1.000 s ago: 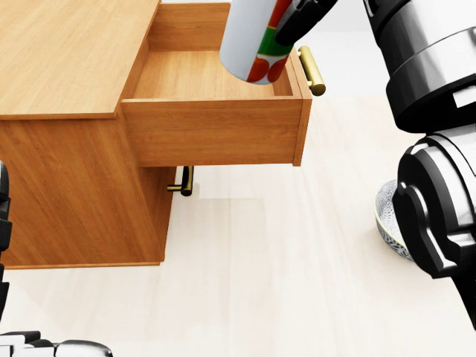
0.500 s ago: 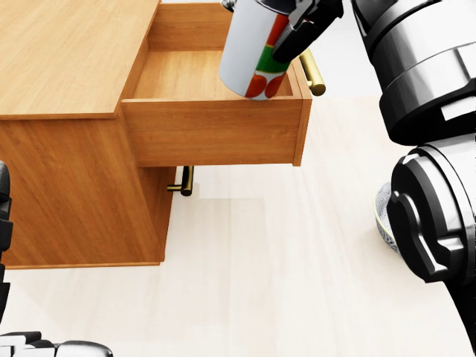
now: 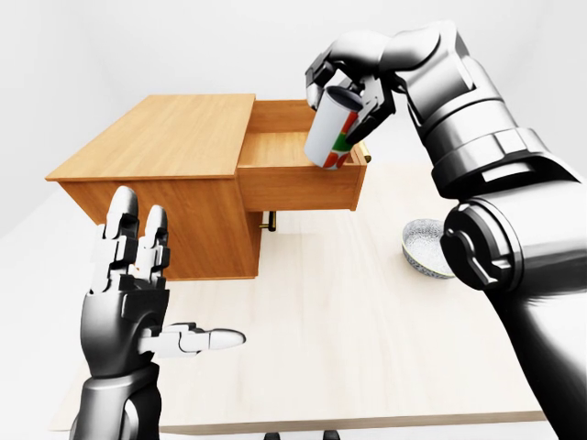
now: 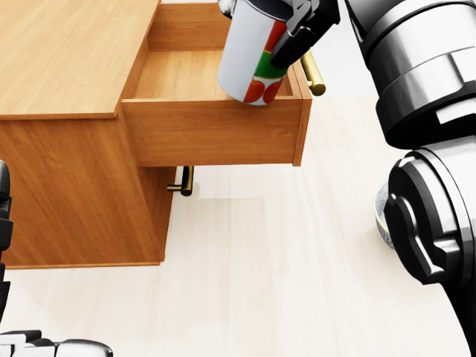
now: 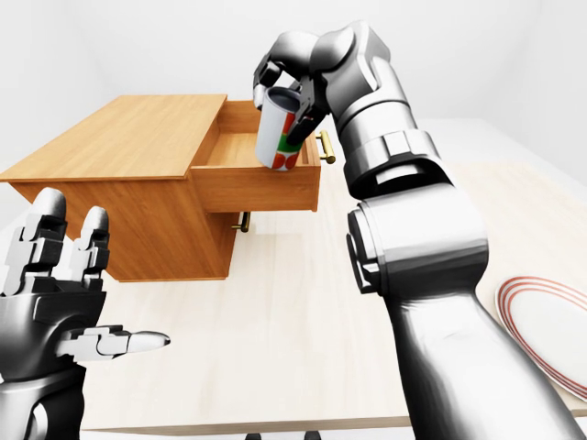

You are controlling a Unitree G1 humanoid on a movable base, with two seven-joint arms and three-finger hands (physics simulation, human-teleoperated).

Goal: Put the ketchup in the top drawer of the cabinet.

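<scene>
A wooden cabinet (image 4: pixel 67 89) stands on a pale table (image 4: pixel 282 268) with its top drawer (image 4: pixel 212 111) pulled open. The right hand (image 4: pixel 301 26) grips a white ketchup bottle (image 4: pixel 249 52), tilted above the drawer's right end, beside its brass handle (image 4: pixel 312 73).

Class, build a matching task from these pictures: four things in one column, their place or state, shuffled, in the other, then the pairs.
1. ketchup
2. top drawer
3. left hand
4. bowl

A. pulled open
B. on the table, beside the right arm
C. raised with fingers spread, holding nothing
D. gripped in the right hand over the drawer

Pairs: 1-D, 2-A, 3-C, 4-B
</scene>
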